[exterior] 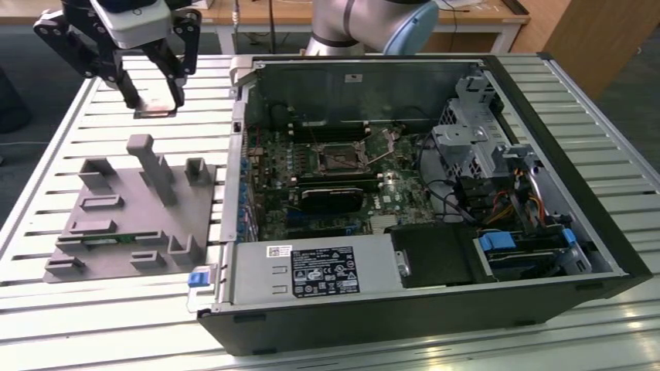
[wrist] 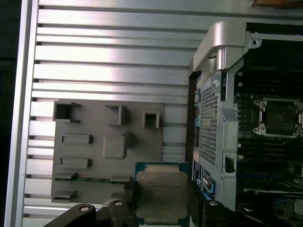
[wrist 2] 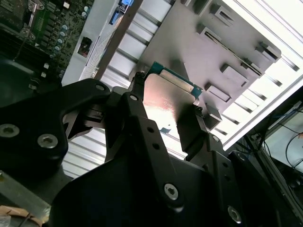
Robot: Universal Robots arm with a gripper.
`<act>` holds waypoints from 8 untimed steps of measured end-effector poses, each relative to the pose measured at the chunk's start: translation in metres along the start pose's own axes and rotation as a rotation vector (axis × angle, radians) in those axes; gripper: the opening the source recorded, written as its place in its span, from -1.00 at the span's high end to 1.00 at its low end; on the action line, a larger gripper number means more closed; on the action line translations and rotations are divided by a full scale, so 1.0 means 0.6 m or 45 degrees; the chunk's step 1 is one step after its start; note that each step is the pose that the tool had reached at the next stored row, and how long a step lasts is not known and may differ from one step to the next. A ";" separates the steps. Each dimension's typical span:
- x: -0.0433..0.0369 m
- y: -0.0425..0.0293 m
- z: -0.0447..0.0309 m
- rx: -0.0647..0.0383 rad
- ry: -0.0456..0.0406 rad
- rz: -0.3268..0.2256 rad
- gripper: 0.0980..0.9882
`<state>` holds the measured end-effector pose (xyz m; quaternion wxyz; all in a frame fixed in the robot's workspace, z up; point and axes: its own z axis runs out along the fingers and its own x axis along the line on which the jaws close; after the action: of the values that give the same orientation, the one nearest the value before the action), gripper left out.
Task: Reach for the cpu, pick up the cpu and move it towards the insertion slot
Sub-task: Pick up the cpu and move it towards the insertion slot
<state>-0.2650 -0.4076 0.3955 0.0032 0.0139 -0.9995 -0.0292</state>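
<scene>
Though it must weigh next to nothing, the cpu [wrist: 162, 196] strikes me as a thing to treat gingerly. It is a thin, stiff square with a smooth metal lid that could slip under a loose grip, and I would guess its underside is delicate and should not be touched. The sensible place to take it is by two opposite edges, and that is how the gripper [wrist 2: 166, 97] has it. The dark fingers [wrist 2: 189, 130] are drawn in narrow and pinch the chip's sides, with the silvery lid bare between them.

In the exterior view the gripper [exterior: 154, 104] hangs over the slatted table [exterior: 103, 309] towards the far corner on the exterior view's left, and the cpu is lifted clear of the slats. Near it on the table lies the grey fixture [exterior: 124, 224] with its blocks and pegs.

Farther off, towards the exterior view's right, the open case [exterior: 413, 309] lies on its side. Inside it the slot [exterior: 338, 158] sits on the green board [exterior: 278, 154], a dark square in a silvery frame, well apart from the chip. So the pick-up looks done, with most of the way to the slot left.
</scene>
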 end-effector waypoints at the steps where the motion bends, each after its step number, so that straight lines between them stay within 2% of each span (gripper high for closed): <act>1: -0.001 0.000 0.000 0.000 0.000 0.000 0.03; 8: -0.010 0.000 0.000 0.000 0.000 0.000 0.03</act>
<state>-0.2592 -0.4076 0.3955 0.0032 0.0139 -0.9995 -0.0292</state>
